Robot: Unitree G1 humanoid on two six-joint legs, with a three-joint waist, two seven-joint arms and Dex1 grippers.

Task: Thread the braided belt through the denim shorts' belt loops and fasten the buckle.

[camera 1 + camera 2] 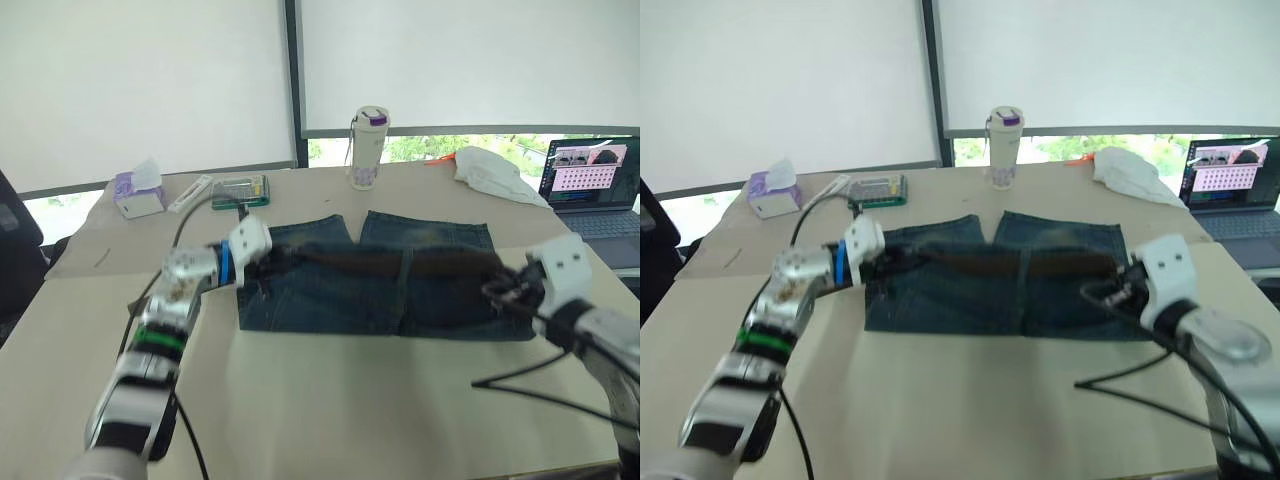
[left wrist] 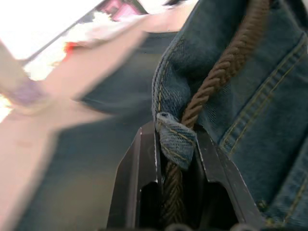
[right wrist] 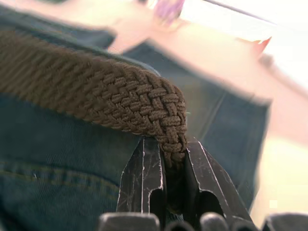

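One shorts [image 1: 385,290], one belt [image 1: 400,263], two tools: left tool [image 1: 268,262], right tool [image 1: 497,290].

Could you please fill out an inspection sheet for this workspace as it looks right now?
Surface: beige table.
Job's things: denim shorts with the waist lifted off the table; braided belt stretched across the waistband.
Clutter: tissue box, bottle, white cloth, laptop.
Hands: left hand shut on belt and a belt loop; right hand shut on belt.
Cables: black cables on table.
Surroundings: window blinds.
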